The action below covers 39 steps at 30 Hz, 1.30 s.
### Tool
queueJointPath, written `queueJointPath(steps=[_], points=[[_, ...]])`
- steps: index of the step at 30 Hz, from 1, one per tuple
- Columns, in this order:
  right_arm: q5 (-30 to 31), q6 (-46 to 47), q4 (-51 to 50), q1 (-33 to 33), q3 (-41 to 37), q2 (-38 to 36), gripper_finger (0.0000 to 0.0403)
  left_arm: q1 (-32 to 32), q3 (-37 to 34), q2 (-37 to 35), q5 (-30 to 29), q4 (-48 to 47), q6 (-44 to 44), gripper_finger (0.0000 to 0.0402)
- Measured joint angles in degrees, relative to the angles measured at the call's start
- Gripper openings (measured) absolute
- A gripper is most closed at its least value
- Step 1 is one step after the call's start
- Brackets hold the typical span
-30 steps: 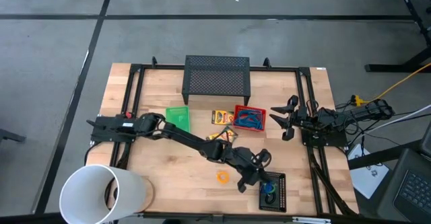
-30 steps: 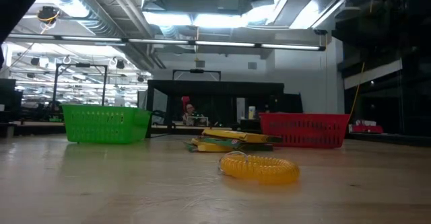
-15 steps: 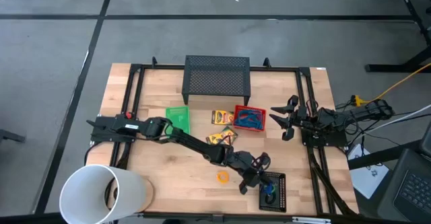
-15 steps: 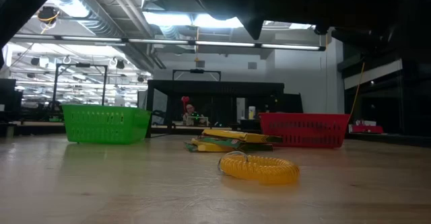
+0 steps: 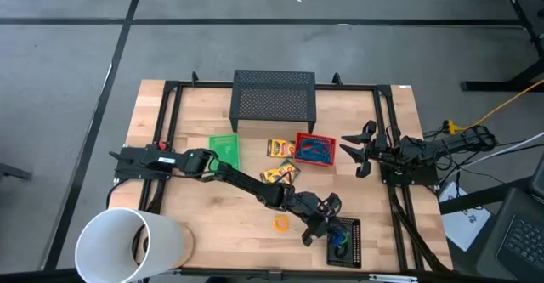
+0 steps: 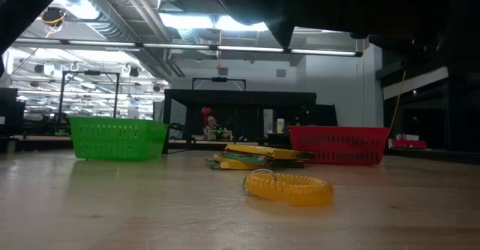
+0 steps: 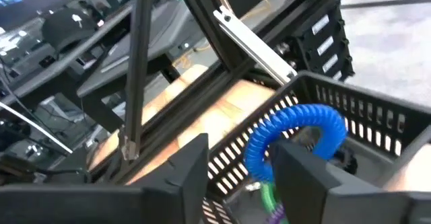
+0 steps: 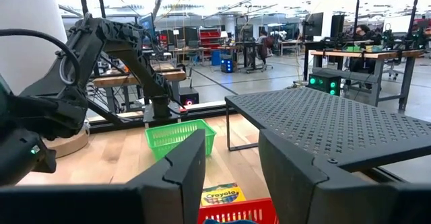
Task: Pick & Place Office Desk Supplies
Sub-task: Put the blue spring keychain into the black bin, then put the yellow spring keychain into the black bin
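My left gripper [image 5: 316,225] [image 7: 241,177] reaches over the near-right black mesh tray [image 5: 350,242] [image 7: 350,116], fingers apart. A blue coiled ring [image 7: 296,131] [image 5: 339,236] stands in the tray, its lower end in the gap between my fingertips, beside a green ring [image 7: 268,198]. A yellow coiled ring [image 5: 281,224] [image 6: 289,188] lies flat on the wood left of that tray. Two yellow crayon boxes [image 5: 279,148] [image 5: 277,174] lie mid-table. The blue cord bundle [image 5: 314,152] sits in the red tray [image 5: 299,140]. My right gripper [image 5: 354,152] [image 8: 229,177] waits open at the right edge. My left gripper has the blue ring's lower end [image 7: 259,162] in the gap between its parted fingers, slanting down from the table's left. I cannot tell whether either finger touches it. The ring leans upright inside the black tray.
A green tray [image 5: 225,149] [image 6: 116,137] stands left of the crayon boxes, and a black mesh stand [image 5: 274,96] [image 8: 323,126] at the far side. A big white cylinder [image 5: 127,245] lies at the near-left corner. Bare wood shows between the yellow ring and the cylinder.
My left arm has shifted a little toward the table's near edge over the black tray. In the low view its dark bulk fills more of the top. The yellow ring and the crayon boxes have stayed put.
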Motion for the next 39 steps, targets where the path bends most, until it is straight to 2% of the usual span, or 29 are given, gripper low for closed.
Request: queueJointPath(steps=[5, 10, 18, 22, 24, 39], points=[[0.0, 0.0, 0.0, 0.0, 0.0, 0.0, 0.0139, 0.0, 0.0, 0.0, 0.0, -3.8, 1.2, 0.0174], [0.0, 0.0, 0.0, 0.0, 0.0, 0.0, 0.0139, 0.0, 0.0, 0.0, -0.6, -9.0, 5.2, 0.0169], [0.0, -0.6, 0.0, 0.0, 0.0, 0.0, 0.0139, -0.6, 0.1, -1.8, -1.4, -9.6, 9.2, 0.0164], [0.0, -0.6, -0.1, 0.0, 0.0, 0.0, 0.0139, -1.2, 3.9, -2.3, -1.8, -18.2, 11.1, 0.0164], [0.0, -0.6, -0.1, 0.0, 0.0, 0.0, 0.0139, -1.4, 5.3, -2.3, -2.4, -22.4, 11.4, 0.0164], [0.0, 0.2, -0.7, 0.0, 0.0, 0.0, 0.0140, -0.4, 5.4, -2.3, -8.2, -29.2, 12.9, 0.0161]])
